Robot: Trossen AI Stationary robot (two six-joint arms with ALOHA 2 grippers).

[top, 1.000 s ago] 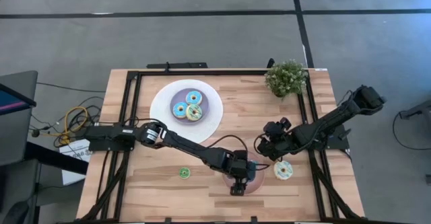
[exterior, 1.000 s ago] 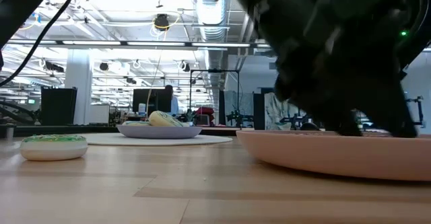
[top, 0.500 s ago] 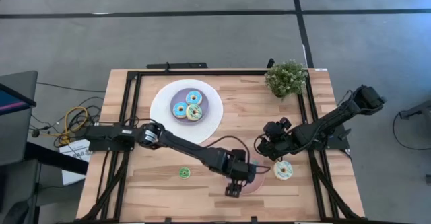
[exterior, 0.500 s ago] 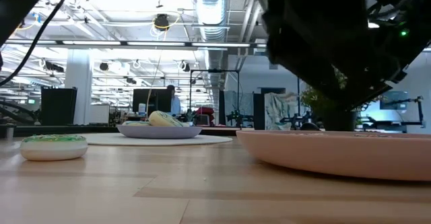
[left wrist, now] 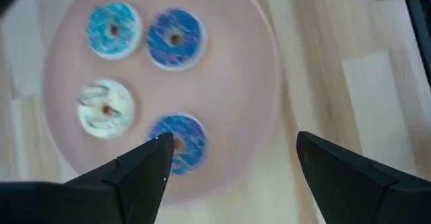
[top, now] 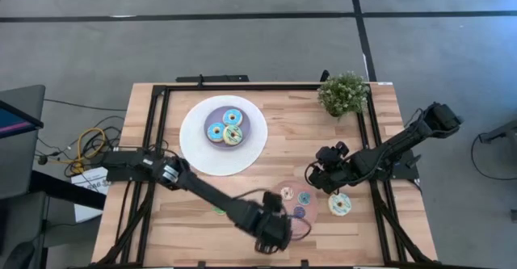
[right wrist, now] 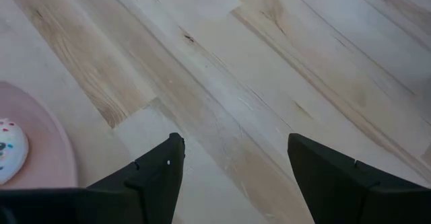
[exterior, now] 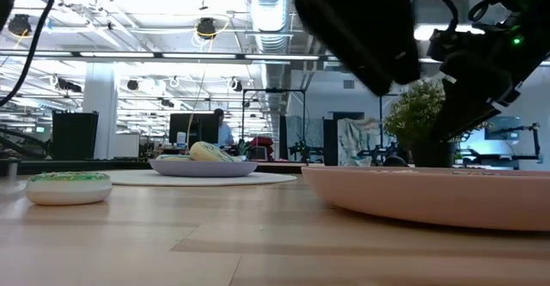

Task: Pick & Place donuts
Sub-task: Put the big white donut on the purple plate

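A pink plate (top: pixel 308 220) near the table's near edge carries several mini donuts: teal (left wrist: pixel 113 29), purple-blue (left wrist: pixel 175 38), cream (left wrist: pixel 106 108) and blue (left wrist: pixel 182 142). My left gripper (top: pixel 271 233) hangs open above the plate's near-left rim (left wrist: pixel 232 158), touching nothing. A larger cream donut (top: pixel 340 204) lies flat on the wood right of the plate. A green mini donut (exterior: pixel 69 186) lies flat on the table left of it. Three larger donuts (top: pixel 224 127) sit on a lilac plate. My right gripper (top: pixel 314 175) waits open above bare wood (right wrist: pixel 232 158).
The lilac plate (exterior: pixel 204 167) stands on a big white plate (top: pixel 194 152) at the far left. A potted plant (top: pixel 343 94) stands in the far right corner. A black frame (top: pixel 242 86) edges the table. Bare wood lies between the plates.
My left gripper has risen off the pink plate and drawn back toward the table's near-left, leaving the mini donuts on the plate in open view. In the low view its dark bulk has lifted clear of the plate. My right arm has kept still.
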